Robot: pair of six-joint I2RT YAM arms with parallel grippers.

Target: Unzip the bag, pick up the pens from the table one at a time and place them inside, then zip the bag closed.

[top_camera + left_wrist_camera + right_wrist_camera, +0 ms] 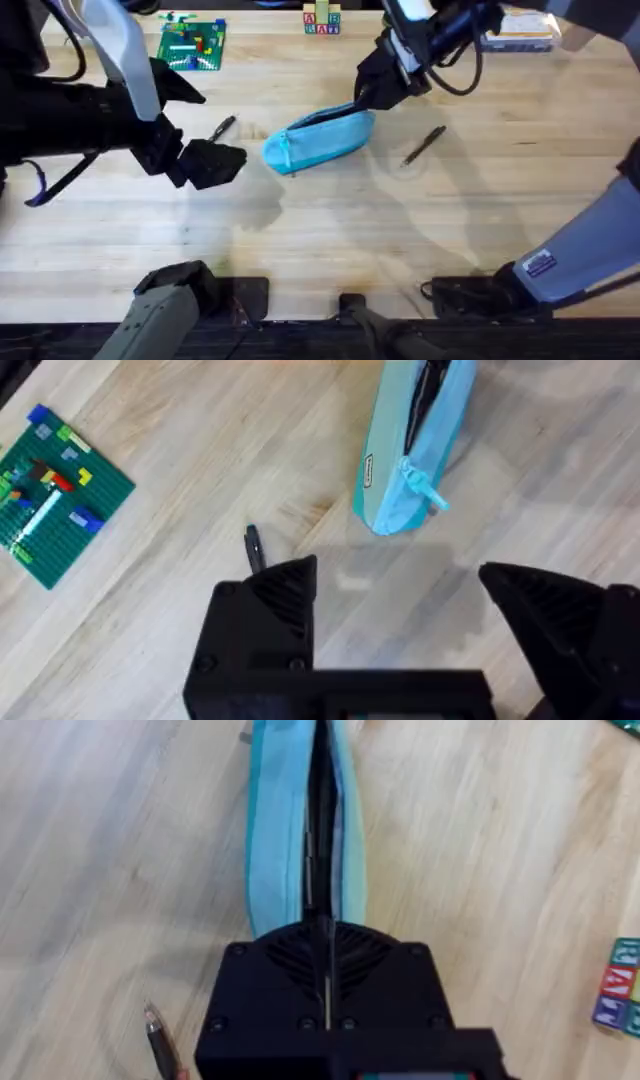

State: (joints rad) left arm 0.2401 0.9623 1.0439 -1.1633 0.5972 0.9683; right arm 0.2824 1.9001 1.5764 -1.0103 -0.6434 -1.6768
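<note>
The light blue bag (320,140) lies slanted in the middle of the table (330,230), its zipper showing as a dark open slit (318,830). My right gripper (368,98) is at the bag's far right end, its fingers pressed together over the open slit there (327,935). My left gripper (215,160) hovers open just left of the bag's near end (410,460), with nothing between its fingers (290,585). A teal pull tag (425,488) hangs at that end. One black pen (223,127) lies left of the bag, partly hidden behind my left gripper (253,547). Another pen (424,145) lies to the right (160,1040).
A green brick plate (192,45) lies at the back left (55,500). Lettered toy blocks (321,20) stand at the back centre (620,995). A clear box (520,35) sits at the back right. Bare wood stretches across the front of the table.
</note>
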